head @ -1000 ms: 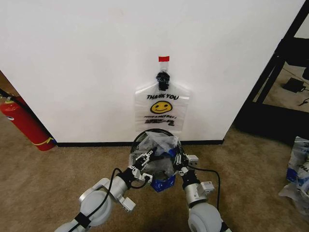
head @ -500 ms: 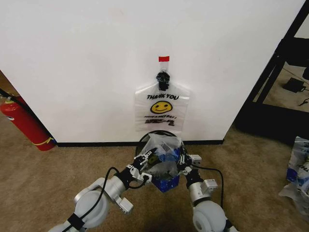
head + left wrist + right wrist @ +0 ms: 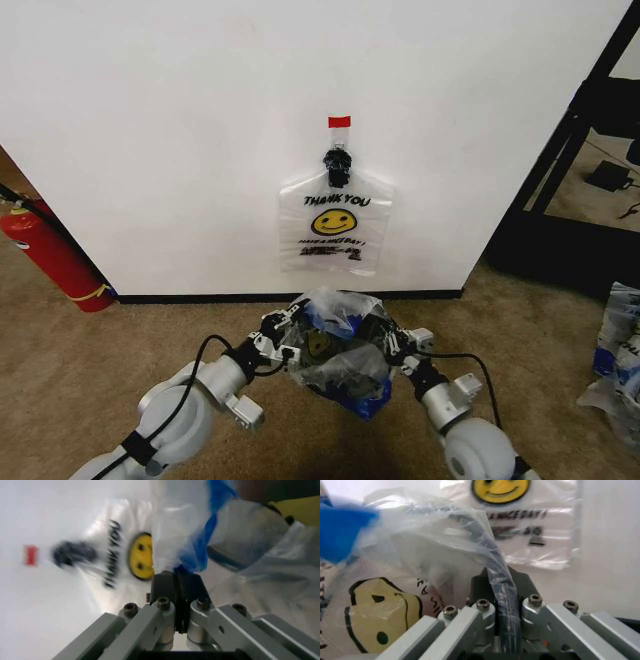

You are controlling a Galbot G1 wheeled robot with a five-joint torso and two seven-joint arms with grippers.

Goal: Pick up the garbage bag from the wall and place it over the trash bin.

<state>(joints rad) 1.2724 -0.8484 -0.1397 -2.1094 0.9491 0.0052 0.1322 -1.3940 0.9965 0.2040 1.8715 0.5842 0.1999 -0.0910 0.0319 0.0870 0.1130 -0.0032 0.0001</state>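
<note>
Both grippers, left gripper (image 3: 276, 338) and right gripper (image 3: 392, 340), pinch the garbage bag (image 3: 335, 345), stretched sideways below the wall-hung bag (image 3: 335, 222).

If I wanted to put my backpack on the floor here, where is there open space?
Open carpet lies between the red fire extinguisher and the left gripper, and between the right gripper and the bags at the far right. The middle is crowded: both grippers, jaws shut, hold the garbage bag below another bag hanging on the wall.
</note>
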